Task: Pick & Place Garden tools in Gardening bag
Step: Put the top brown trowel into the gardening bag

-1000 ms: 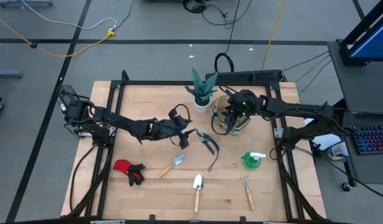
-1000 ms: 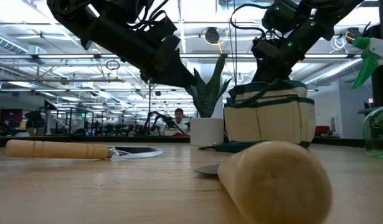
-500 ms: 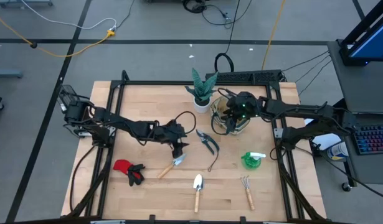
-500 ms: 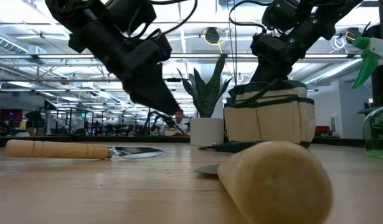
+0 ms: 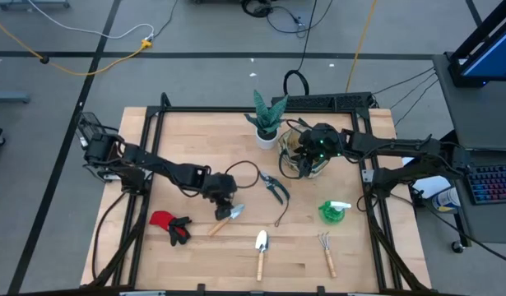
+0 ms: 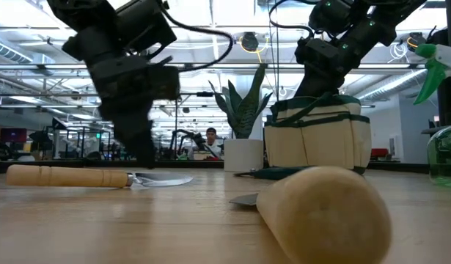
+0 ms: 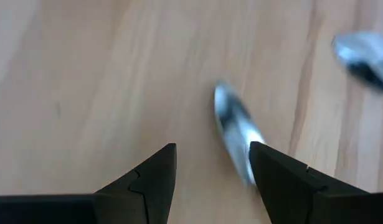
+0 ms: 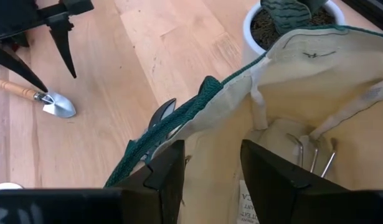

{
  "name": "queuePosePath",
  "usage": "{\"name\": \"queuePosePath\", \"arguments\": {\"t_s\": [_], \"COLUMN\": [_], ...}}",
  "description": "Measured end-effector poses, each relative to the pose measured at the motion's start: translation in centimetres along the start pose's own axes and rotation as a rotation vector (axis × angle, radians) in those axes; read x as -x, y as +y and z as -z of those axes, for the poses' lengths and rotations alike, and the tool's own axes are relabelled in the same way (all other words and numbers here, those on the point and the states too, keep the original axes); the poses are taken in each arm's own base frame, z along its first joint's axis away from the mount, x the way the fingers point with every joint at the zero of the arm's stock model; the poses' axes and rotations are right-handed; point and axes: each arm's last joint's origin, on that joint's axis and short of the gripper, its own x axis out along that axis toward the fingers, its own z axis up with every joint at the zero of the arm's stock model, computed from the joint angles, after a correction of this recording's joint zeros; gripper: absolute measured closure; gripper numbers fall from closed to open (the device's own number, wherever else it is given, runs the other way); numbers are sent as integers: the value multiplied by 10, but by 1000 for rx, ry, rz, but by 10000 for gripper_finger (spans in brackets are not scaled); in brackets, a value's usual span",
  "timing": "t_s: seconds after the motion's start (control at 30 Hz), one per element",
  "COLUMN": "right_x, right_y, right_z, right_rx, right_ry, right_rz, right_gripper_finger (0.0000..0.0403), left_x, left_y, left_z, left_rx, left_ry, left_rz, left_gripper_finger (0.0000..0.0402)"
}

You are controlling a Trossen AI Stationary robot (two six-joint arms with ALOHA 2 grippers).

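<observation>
Trowel [image 5: 226,219], flat on the surface left of the shears [image 5: 274,187]: wooden handle, thin metal blade, likely light, rigid, blade slippery, best taken at the handle; left gripper [image 5: 223,209] poised over it, jaws open; right gripper [image 5: 305,156] at the bag [image 5: 308,164], jaws open.

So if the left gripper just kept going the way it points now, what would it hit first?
Probably the trowel. The left gripper is open and points down at the table, its fingers either side of the trowel's metal end. How much height is left cannot be told.
</observation>
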Motion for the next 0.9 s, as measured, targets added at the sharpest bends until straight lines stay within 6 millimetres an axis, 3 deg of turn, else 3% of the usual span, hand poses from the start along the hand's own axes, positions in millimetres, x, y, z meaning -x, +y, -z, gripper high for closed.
{"name": "queuePosePath", "arguments": {"t_s": [0.3, 0.9], "right_x": [0, 0], "right_y": [0, 0], "right_z": [0, 0], "right_rx": [0, 0], "right_ry": [0, 0], "right_rz": [0, 0], "right_gripper_finger": [257, 258], "left_x": [-1, -2], "left_y": [-15, -44], "left_z": [19, 36], "left_rx": [90, 90], "left_ry": [138, 152], "left_rz": [27, 69], "left_gripper_finger": [192, 192]}}
